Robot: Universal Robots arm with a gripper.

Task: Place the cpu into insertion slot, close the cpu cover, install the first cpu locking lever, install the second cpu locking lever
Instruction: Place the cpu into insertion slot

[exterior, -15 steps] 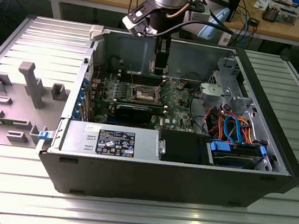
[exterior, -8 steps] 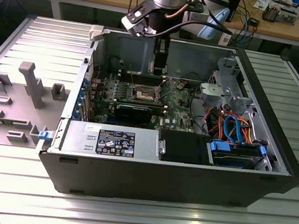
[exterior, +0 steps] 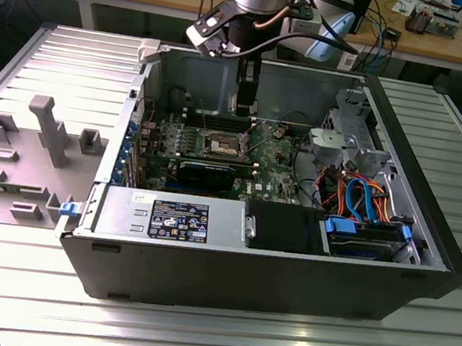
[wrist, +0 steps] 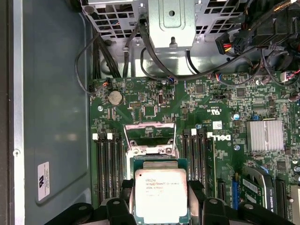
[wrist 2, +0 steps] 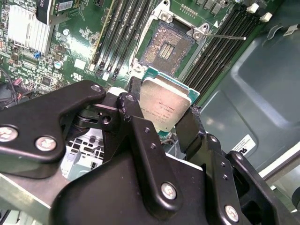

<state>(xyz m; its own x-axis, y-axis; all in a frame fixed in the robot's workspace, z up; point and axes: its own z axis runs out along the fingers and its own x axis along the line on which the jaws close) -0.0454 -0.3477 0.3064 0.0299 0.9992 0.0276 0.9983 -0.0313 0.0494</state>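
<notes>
My gripper (wrist 2: 161,115) is shut on the cpu (wrist 2: 164,104), a small square chip with a dull silver top, gripped by two opposite edges between black fingers (wrist 2: 133,101). The chip hangs a little above the open insertion slot (wrist 2: 166,47), whose bare contact field shows in the second wrist view. In the first wrist view the cpu (wrist: 161,201) sits between my gripper's (wrist: 161,187) fingers, and the silvery cpu cover (wrist: 150,150) stands raised just beyond it. A thin locking lever (wrist 2: 227,36) sticks out beside the slot. In the exterior view my gripper (exterior: 243,105) hangs inside the case over the slot (exterior: 222,145).
The computer case (exterior: 262,261) lies open on a ribbed metal table. A long black graphics card (exterior: 206,170) lies near the slot, memory slots (wrist: 105,164) flank it, and a finned heatsink (wrist: 265,136) and bundles of cables (exterior: 363,198) sit nearby. A grey fixture block (exterior: 47,129) stands outside the case.
</notes>
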